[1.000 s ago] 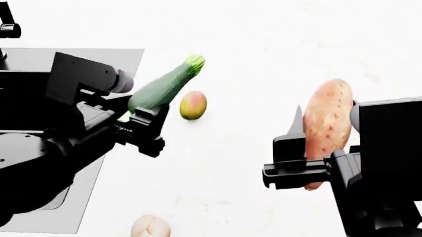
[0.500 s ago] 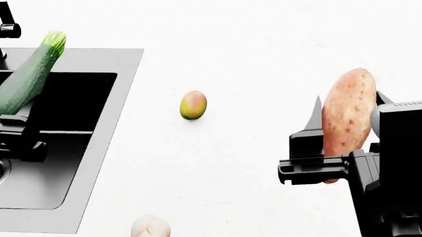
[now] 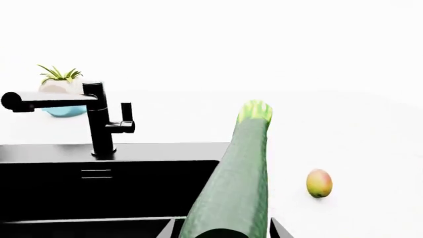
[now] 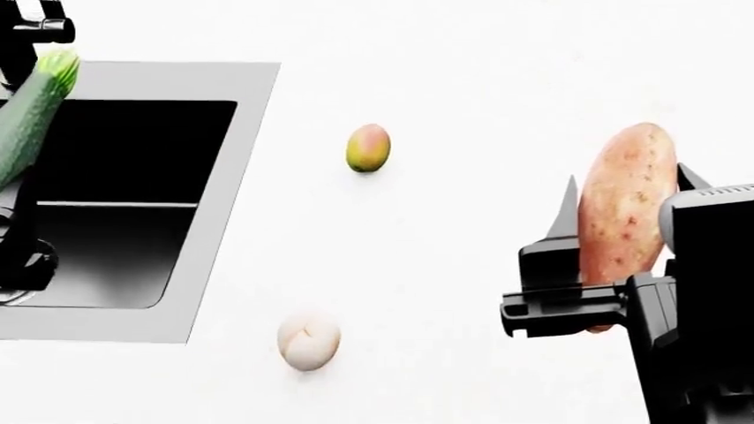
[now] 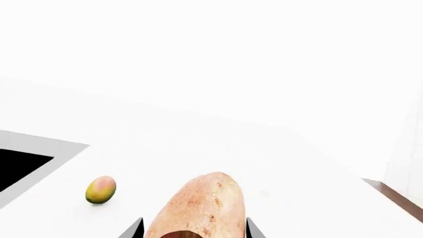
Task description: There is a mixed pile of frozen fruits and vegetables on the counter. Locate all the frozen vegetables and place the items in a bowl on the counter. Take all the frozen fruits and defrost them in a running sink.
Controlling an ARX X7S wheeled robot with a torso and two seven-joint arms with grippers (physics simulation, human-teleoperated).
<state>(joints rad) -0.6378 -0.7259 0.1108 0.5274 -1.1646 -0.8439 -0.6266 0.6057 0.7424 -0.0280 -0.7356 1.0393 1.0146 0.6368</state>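
My left gripper [image 3: 223, 230] is shut on the dark green zucchini [image 3: 235, 178], held tilted above the black sink [image 3: 99, 148]. In the head view the zucchini [image 4: 30, 110] hangs over the sink's [image 4: 236, 177] far left part. My right gripper [image 4: 627, 181] is shut on the orange-pink sweet potato [image 4: 627, 212], raised above the counter [image 4: 471, 71] at the right. The right wrist view also shows the sweet potato [image 5: 201, 206] standing between the jaws. The small mango [image 4: 369, 147] lies alone on the counter, and the cream-white lobed ball [image 4: 309, 340] lies nearer me. The bowl is out of view.
A black faucet [image 3: 99, 119] stands at the sink's back edge. Behind it sits a light-blue round pot with a plant [image 3: 63, 109]. The counter's right end [image 5: 370, 186] shows in the right wrist view.
My left arm carried the zucchini from beside the mango leftward to over the sink. The right gripper rose a little with the sweet potato. The head view shifted, so the mango appears higher.
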